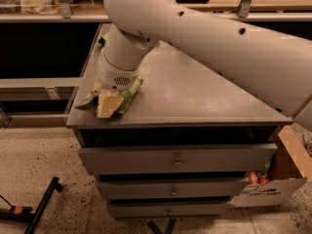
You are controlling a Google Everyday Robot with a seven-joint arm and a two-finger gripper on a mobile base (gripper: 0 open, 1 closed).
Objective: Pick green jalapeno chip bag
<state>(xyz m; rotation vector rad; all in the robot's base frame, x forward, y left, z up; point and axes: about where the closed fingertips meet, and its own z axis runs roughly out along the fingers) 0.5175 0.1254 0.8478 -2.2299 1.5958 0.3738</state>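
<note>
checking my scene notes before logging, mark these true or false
1. The pincer is down over the green jalapeno chip bag at the front left corner of the cabinet top. True.
2. The bag lies on the floor. False: it lies on the cabinet top.
3. Drawers sit below the cabinet top. True.
4. A cardboard box stands on the cabinet top. False: it stands on the floor beside the cabinet, at the picture's right.
</note>
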